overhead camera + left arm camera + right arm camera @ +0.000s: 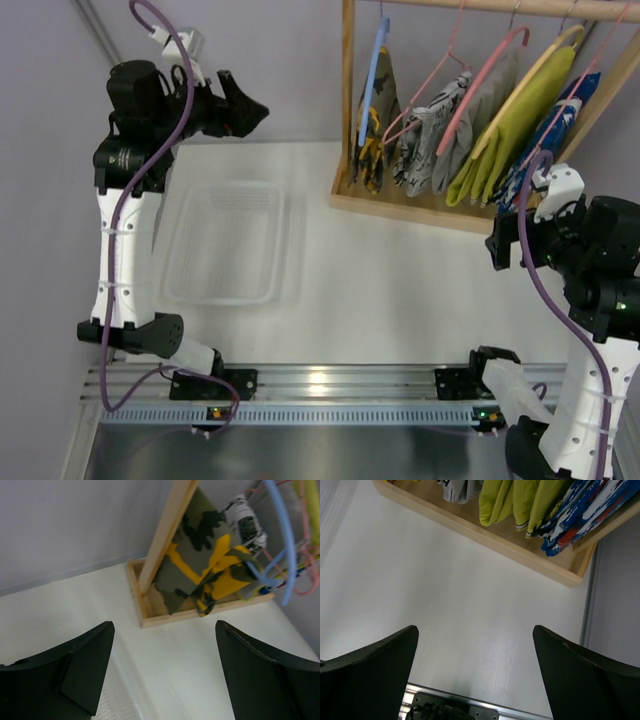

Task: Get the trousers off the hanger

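On wooden rack's far left, we see olive-camo fabric trousers [200, 570] w/ yellow patches hung on thin light-blue plastic hanger [375, 70]; left gripper [164, 630] & right gripper [475, 630] jaws apart, empty.

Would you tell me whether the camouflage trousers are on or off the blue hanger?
On. The trousers hang draped below the light blue hanger, at the left end of the wooden rack.

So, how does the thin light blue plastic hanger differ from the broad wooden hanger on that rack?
The thin light blue plastic hanger is leftmost, beside the rack's post; the broader wooden hanger hangs further right. The blue one carries olive camouflage trousers with yellow patches; the wooden one carries a plain lime-green garment. Both hang from the same rail.
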`<action>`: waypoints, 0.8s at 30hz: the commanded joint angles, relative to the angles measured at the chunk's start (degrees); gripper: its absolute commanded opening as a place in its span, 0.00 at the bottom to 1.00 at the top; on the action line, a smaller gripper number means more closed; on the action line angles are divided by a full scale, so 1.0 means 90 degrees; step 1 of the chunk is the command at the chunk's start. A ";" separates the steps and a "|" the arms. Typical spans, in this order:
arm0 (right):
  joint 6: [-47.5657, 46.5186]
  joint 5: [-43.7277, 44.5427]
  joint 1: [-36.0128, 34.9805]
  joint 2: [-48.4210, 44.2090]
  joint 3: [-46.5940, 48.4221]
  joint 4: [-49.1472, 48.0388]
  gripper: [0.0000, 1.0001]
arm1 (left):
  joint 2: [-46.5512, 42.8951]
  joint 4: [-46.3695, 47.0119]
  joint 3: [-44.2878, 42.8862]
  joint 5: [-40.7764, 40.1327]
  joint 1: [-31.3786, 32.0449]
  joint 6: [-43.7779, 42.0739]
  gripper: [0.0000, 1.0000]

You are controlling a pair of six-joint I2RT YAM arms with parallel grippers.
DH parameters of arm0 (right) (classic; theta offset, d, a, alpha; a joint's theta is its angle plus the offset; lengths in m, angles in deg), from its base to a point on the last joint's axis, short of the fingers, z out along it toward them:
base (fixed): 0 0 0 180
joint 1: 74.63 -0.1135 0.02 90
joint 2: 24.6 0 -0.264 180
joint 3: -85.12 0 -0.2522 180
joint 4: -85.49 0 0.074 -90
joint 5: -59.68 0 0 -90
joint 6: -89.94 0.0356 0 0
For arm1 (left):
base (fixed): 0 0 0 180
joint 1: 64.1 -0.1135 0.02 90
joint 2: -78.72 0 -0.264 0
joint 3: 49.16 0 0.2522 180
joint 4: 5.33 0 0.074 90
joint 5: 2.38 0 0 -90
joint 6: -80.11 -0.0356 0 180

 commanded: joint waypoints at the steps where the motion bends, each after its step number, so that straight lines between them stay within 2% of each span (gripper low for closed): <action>1: 0.0075 0.0068 0.0017 0.0207 0.0369 0.0087 0.99 | 0.0685 0.0316 -0.1029 0.1082 0.0411 0.1222 0.88; 6: 0.0123 0.0078 0.0056 0.0412 0.0691 0.0077 0.99 | 0.1175 0.1603 -0.1247 0.1308 0.1163 0.2386 0.89; 12: 0.0182 -0.0039 0.0105 0.0607 0.0829 0.0097 0.99 | 0.1595 0.3234 -0.0966 0.1611 0.1584 0.4620 0.85; 16: 0.0202 -0.0098 0.0144 0.0676 0.0897 0.0087 1.00 | 0.1732 0.4153 -0.0759 0.1416 0.1749 0.5014 0.84; 20: 0.0241 -0.0127 0.0164 0.0754 0.1024 0.0087 1.00 | 0.2152 0.4291 -0.1012 0.1269 0.1935 0.5170 0.82; 24: 0.0299 -0.0166 0.0222 0.0793 0.1257 0.0097 0.99 | 0.2581 0.4466 -0.1053 0.1240 0.2014 0.5833 0.79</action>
